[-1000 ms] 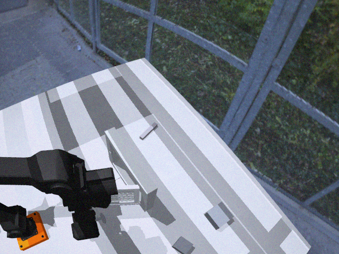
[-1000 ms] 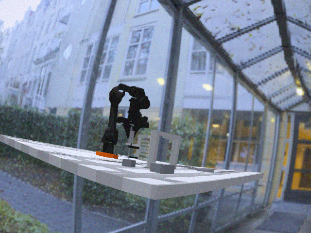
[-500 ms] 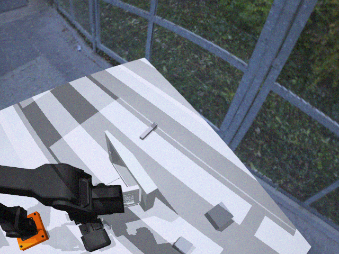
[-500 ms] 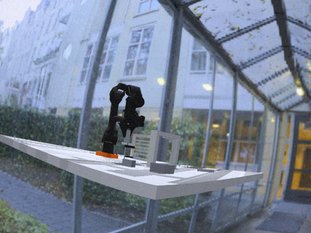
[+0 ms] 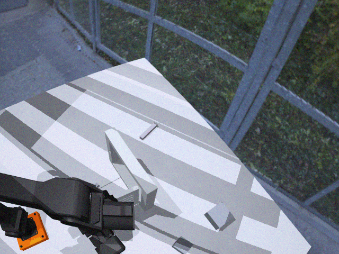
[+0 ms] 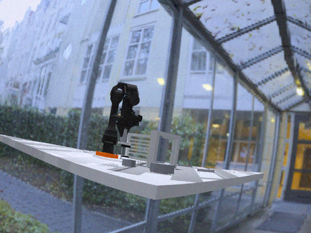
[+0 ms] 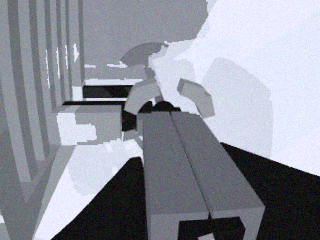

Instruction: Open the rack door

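The rack frame (image 5: 128, 155) (image 6: 153, 150) is a pale grey upright rectangle. Its slatted door (image 5: 127, 194) (image 6: 139, 147) (image 7: 22, 100) is swung well out from the frame, towards the arm's side; the exact angle cannot be read. The upright grey handle (image 7: 175, 167) (image 6: 125, 134) stands beside the door on a block mount (image 7: 102, 125). My gripper (image 7: 178, 160) is shut on the handle, with a black finger on each side and the two handle halves pressed together. In the top view the arm hides the fingers and handle. How far the handle is turned is unclear.
A thin flat bar (image 5: 148, 131) (image 6: 205, 170) lies behind the frame. A grey block (image 5: 220, 214) (image 6: 162, 168) and a smaller one (image 5: 181, 244) (image 6: 128, 162) lie on the table (image 5: 188, 123) (image 6: 108, 176). The arm's orange base (image 5: 41, 232) (image 6: 106, 155) is nearby.
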Controlling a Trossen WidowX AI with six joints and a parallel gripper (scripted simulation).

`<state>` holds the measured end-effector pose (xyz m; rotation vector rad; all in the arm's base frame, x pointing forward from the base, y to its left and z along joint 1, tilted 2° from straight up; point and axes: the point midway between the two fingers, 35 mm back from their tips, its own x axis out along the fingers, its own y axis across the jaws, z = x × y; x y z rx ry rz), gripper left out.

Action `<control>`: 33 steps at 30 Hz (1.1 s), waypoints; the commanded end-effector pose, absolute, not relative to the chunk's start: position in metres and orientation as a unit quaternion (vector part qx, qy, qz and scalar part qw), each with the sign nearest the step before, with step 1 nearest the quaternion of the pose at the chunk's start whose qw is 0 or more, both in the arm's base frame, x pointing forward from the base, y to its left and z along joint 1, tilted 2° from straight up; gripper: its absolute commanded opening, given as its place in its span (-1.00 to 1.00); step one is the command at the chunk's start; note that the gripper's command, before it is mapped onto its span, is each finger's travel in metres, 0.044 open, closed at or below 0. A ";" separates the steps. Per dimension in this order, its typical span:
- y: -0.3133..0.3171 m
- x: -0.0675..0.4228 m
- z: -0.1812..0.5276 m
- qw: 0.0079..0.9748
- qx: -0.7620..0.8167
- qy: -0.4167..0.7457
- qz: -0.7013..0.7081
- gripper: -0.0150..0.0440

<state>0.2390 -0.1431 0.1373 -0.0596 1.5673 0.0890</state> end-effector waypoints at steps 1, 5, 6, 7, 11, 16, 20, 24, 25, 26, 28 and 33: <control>-0.155 0.243 0.135 0.702 -0.058 0.707 0.069 -0.41; -0.157 0.243 0.135 0.702 -0.061 0.706 0.073 -0.41; -0.157 0.243 0.135 0.702 -0.061 0.706 0.073 -0.41; -0.157 0.243 0.135 0.702 -0.061 0.706 0.073 -0.41; -0.157 0.243 0.135 0.702 -0.061 0.706 0.073 -0.41; -0.157 0.243 0.135 0.702 -0.061 0.706 0.073 -0.41; -0.157 0.243 0.135 0.702 -0.061 0.706 0.073 -0.32; -0.157 0.243 0.135 0.702 -0.061 0.706 0.073 0.04; -0.157 0.243 0.135 0.702 -0.061 0.706 0.073 0.13; -0.157 0.243 0.135 0.702 -0.061 0.706 0.073 0.21; -0.157 0.243 0.135 0.702 -0.061 0.706 0.073 0.39; -0.157 0.243 0.137 0.702 -0.061 0.706 0.073 0.51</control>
